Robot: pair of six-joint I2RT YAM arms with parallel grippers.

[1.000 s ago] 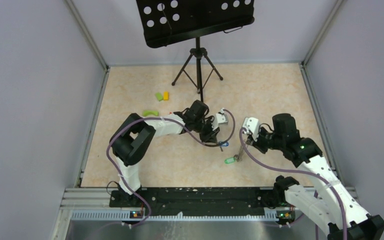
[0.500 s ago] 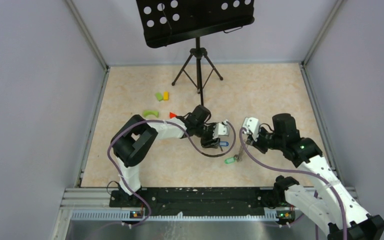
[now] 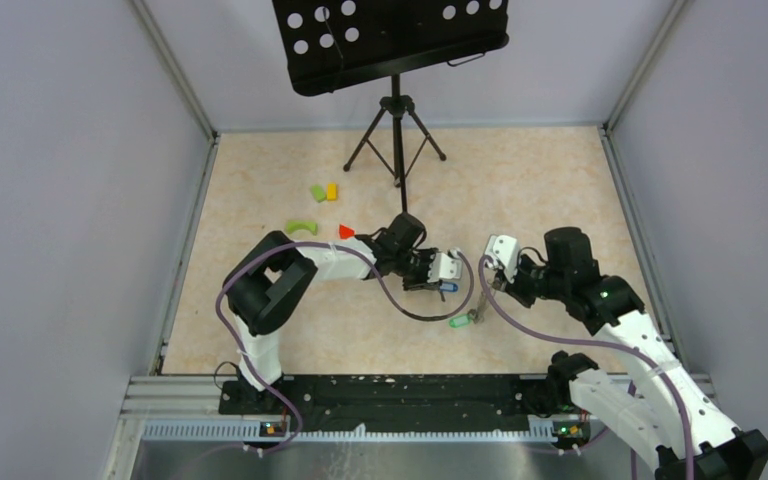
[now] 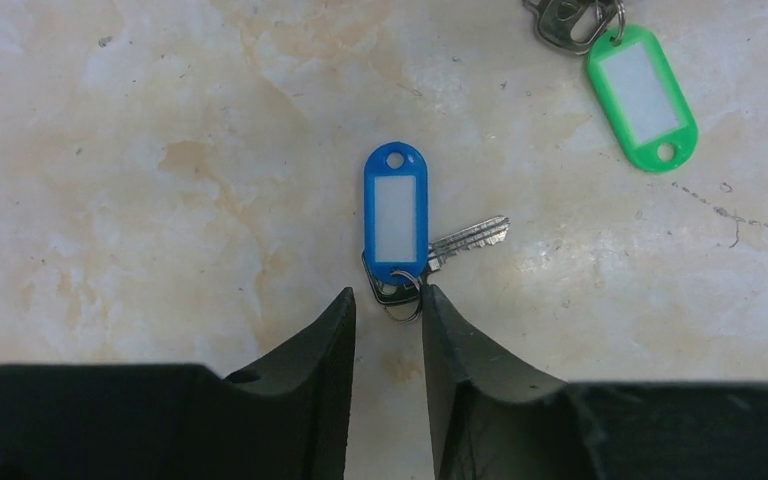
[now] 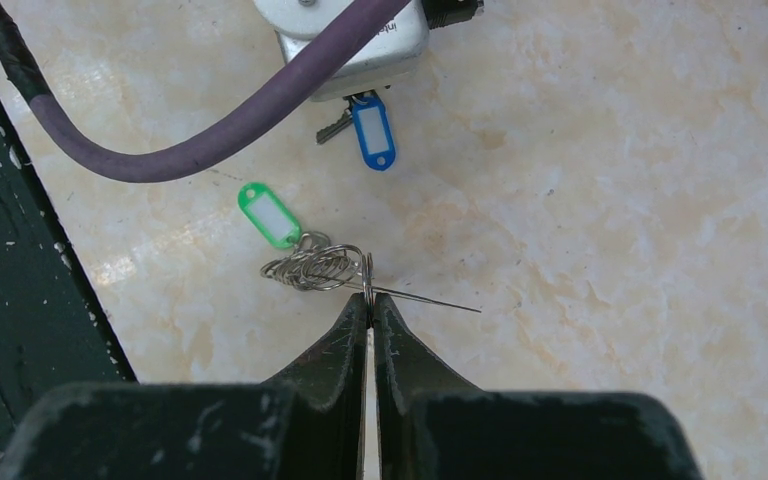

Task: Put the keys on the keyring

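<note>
Low over the table (image 4: 110, 150), left gripper (image 4: 388, 292) with jaws narrowly parted, tips either side of the small split ring on the blue-tagged key (image 4: 396, 210), lying flat. Nearby, right gripper (image 5: 370, 300) pinched tight on the thin wire keyring (image 5: 368, 268), green-tagged key (image 5: 269, 217) on the table just beside it.

From above, the metal on the blue tag (image 3: 448, 288) and the green tag (image 3: 458, 321) is too small to tell. In the left wrist view the top edge cuts off the green-tagged key (image 4: 568, 15), and the blue tag covers the head of the blue-tagged key (image 4: 465, 240). In the right wrist view the keyring (image 5: 368, 270) stands edge-on, its lower part lost between the pressed-together fingers of the right hand (image 5: 370, 302); we cannot sort the tangled metal (image 5: 308, 270) beside it into chain or keys.
</note>
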